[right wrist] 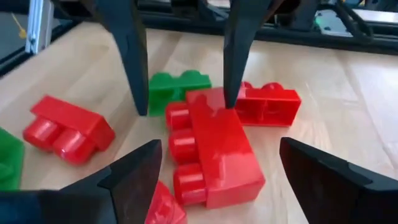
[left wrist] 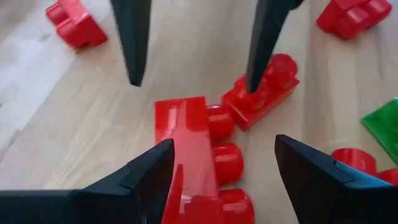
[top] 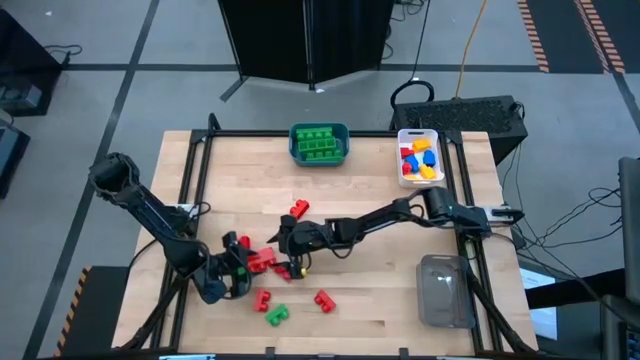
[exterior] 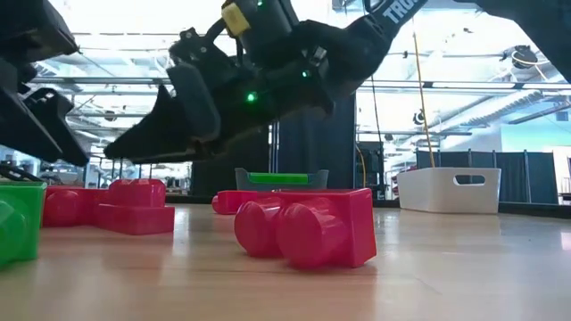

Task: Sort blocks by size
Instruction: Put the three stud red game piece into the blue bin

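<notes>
teal bin [top: 320,152]: green blocks [top: 318,143] | white bin [top: 404,172]: mixed blocks [top: 419,160] | clear bin [top: 444,290] | L claw [left wrist: 221,165] wide | R claw [right wrist: 217,165] wide

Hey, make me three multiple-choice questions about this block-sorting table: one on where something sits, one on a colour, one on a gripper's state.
1. Where is the clear bin?
A. At the table's near right corner
B. At the far edge, in the middle
C. Under the left arm

2. What colour are the blocks in the teal bin?
A. Red
B. Green
C. Yellow

3. How do the fingers of the left gripper stand?
A. Shut on a green block
B. Shut on nothing
C. Open over a long red block

Key: 1 A, the high view shows the clear bin at the near right corner, with nothing in it. 2 B, only green blocks show in the teal bin. 3 C, the left wrist view shows the fingers spread with the long red block lying between them; the right gripper is also open over it.
</notes>
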